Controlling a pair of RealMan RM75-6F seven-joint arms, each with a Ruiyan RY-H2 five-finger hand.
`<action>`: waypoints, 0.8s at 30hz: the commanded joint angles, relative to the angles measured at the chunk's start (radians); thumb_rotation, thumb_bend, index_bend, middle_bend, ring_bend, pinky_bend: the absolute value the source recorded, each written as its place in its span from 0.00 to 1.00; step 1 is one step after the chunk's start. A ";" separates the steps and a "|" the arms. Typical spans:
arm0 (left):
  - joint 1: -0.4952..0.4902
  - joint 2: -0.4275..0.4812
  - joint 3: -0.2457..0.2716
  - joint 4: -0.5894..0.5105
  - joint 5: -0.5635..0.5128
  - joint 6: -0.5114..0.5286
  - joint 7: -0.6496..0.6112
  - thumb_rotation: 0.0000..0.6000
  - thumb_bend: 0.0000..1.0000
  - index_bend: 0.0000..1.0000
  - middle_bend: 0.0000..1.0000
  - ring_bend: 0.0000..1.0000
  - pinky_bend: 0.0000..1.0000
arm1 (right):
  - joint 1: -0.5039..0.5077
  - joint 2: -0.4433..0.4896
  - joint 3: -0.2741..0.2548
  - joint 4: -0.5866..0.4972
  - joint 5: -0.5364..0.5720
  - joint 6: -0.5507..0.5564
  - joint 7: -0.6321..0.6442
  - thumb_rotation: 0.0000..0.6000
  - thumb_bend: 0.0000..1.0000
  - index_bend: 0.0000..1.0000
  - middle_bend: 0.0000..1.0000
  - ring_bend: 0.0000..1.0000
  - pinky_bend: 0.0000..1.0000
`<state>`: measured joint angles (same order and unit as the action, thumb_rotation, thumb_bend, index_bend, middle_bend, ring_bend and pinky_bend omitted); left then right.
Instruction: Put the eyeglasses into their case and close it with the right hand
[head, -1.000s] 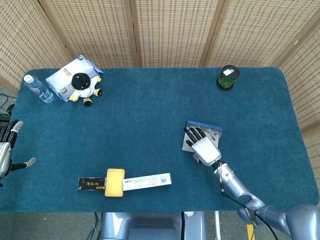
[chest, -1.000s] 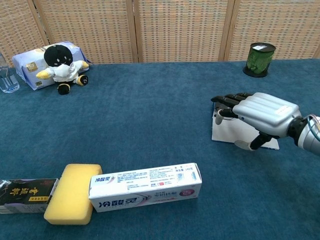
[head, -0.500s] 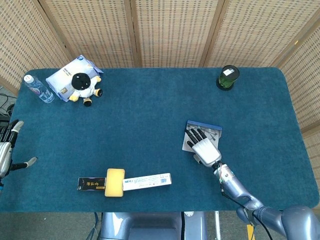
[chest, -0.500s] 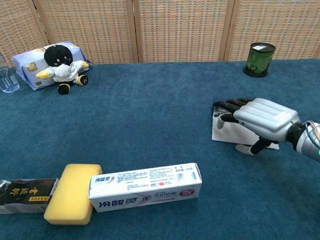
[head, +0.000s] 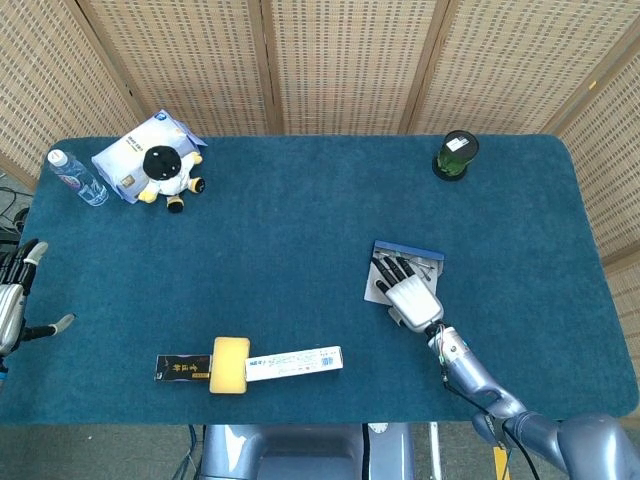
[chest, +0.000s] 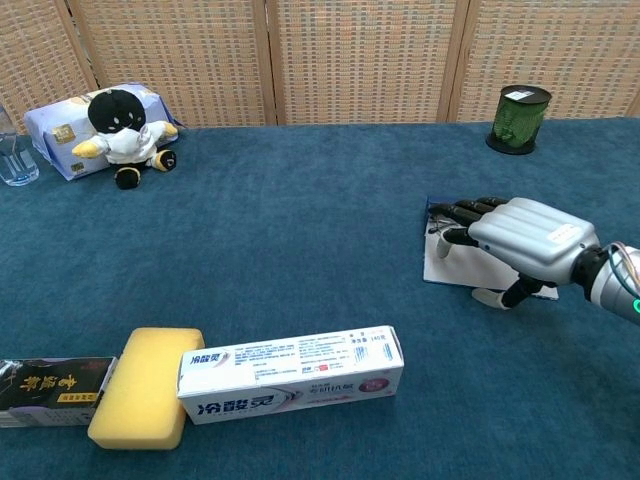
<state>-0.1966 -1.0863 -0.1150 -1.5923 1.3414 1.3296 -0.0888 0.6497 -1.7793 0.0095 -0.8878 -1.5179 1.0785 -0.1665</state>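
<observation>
Lowering since a second ago, the right hand (chest: 520, 238) now lies flat with fingers spread on the eyeglasses case (chest: 447, 262) a little right of the desk's (head: 300, 260) middle, holding nothing; eyeglasses hidden.

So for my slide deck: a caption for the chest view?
Right hand resting on the eyeglasses case on the blue table.

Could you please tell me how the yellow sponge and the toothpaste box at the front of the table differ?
The yellow sponge is a plain, soft-edged block; the toothpaste box is white, sharp-cornered and printed with text. The sponge is shorter and stubbier, the box long and slim. The sponge lies on the table beside a black box, the toothpaste box on the sponge's other side. Both lie flat, side by side.
</observation>
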 joint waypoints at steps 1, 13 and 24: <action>0.000 0.000 0.001 0.000 0.000 0.000 0.001 1.00 0.00 0.00 0.00 0.00 0.00 | 0.000 -0.003 0.006 0.008 0.002 -0.002 0.002 1.00 0.40 0.28 0.00 0.00 0.11; 0.000 -0.001 0.001 0.000 0.000 0.000 0.001 1.00 0.00 0.00 0.00 0.00 0.00 | -0.001 -0.015 0.013 0.036 -0.005 -0.003 -0.001 1.00 0.51 0.31 0.00 0.00 0.11; 0.000 0.000 0.001 0.001 0.000 0.000 0.000 1.00 0.00 0.00 0.00 0.00 0.00 | 0.004 -0.025 0.050 0.065 0.006 0.021 0.029 1.00 0.57 0.32 0.00 0.00 0.11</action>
<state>-0.1966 -1.0866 -0.1146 -1.5917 1.3412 1.3300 -0.0890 0.6518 -1.8040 0.0558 -0.8259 -1.5150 1.1013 -0.1407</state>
